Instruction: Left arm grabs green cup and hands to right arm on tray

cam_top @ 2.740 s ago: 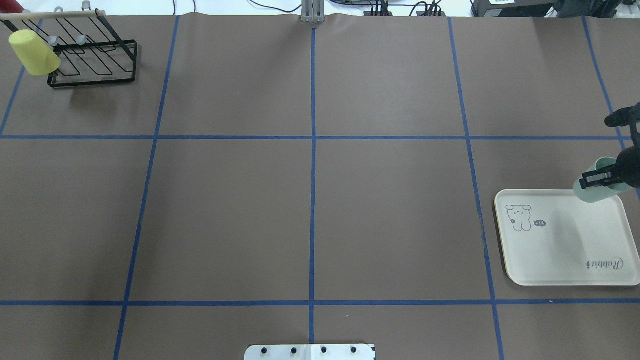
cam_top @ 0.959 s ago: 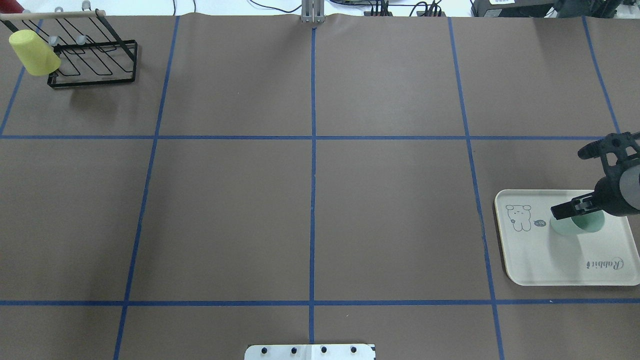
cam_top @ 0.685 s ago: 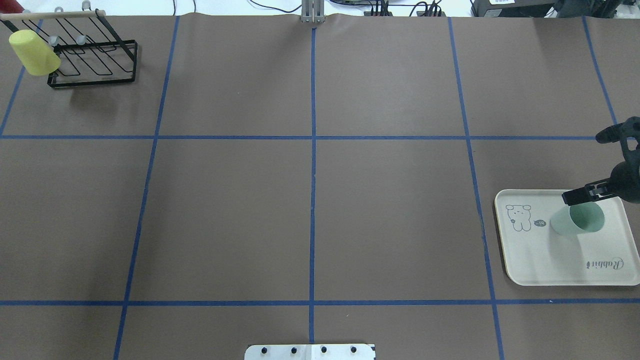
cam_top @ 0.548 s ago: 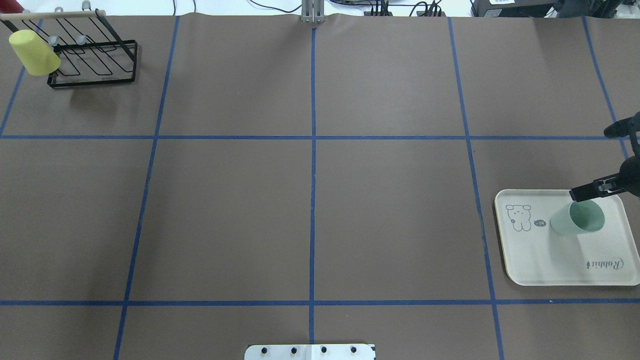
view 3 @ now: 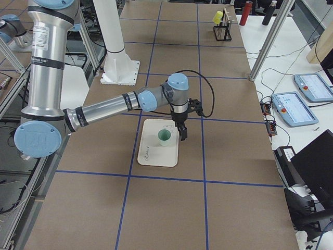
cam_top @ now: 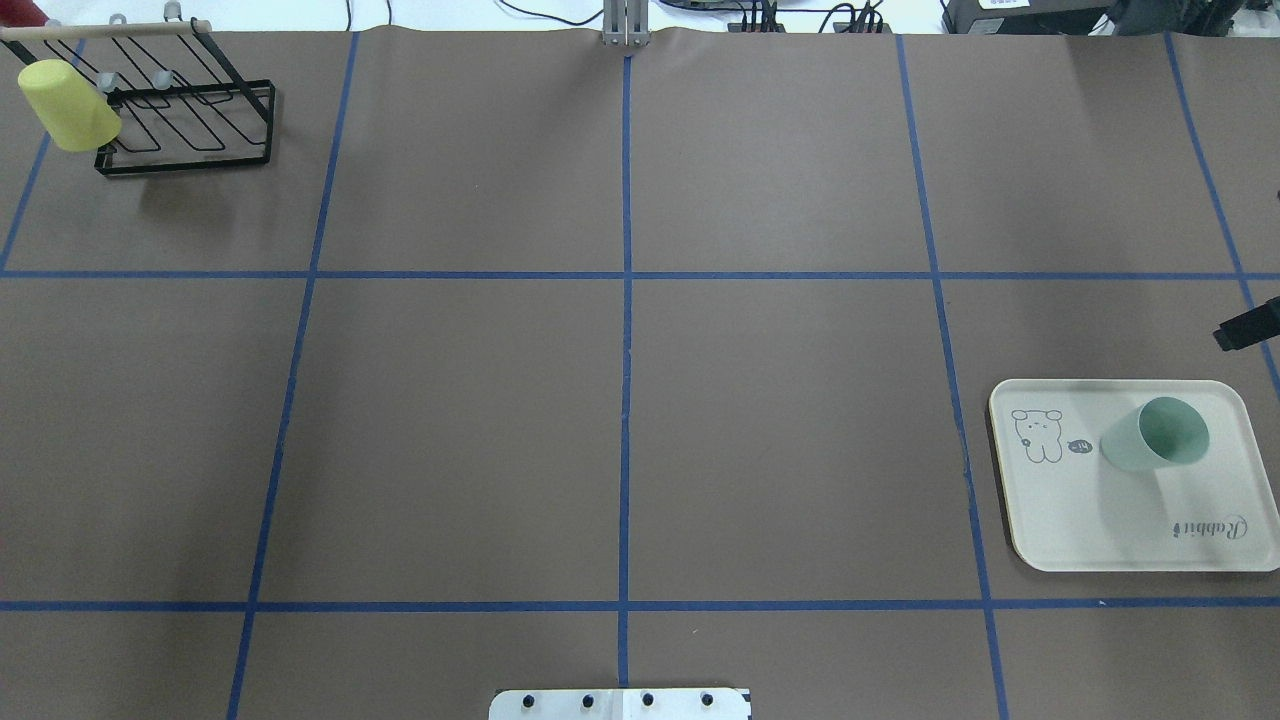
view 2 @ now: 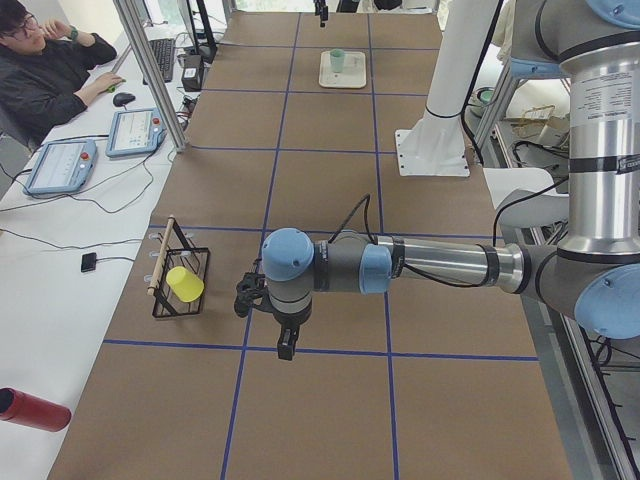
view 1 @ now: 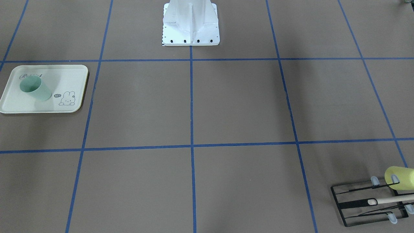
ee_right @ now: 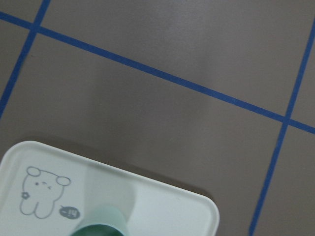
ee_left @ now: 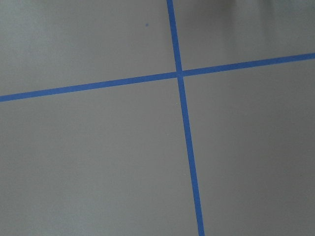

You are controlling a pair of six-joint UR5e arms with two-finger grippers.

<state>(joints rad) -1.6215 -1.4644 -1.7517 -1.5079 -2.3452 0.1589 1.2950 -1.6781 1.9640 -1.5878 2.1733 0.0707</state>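
The green cup [cam_top: 1155, 447] stands upright, mouth up, on the tray [cam_top: 1090, 540] at the table's right, next to the bunny drawing. Cup [view 1: 34, 88] and tray [view 1: 69, 72] also show in the front view. My right gripper [cam_top: 1245, 328] is off the cup, beyond the tray's far right corner; only one black fingertip shows at the overhead view's right edge. In the right side view it [view 3: 182, 133] hangs just beside the cup [view 3: 164, 137] and holds nothing. My left gripper [view 2: 285, 345] shows only in the left side view, high over bare table; I cannot tell whether it is open.
A black wire rack [cam_top: 185, 125] with a yellow cup [cam_top: 68, 105] on it stands at the far left corner. The robot's white base [view 1: 190, 22] is at the near middle. An operator [view 2: 50, 70] sits beyond the far edge.
The right gripper brought the green cup over the tray, set it down, let go, then drew back up and to the right, nearly out of the overhead view.
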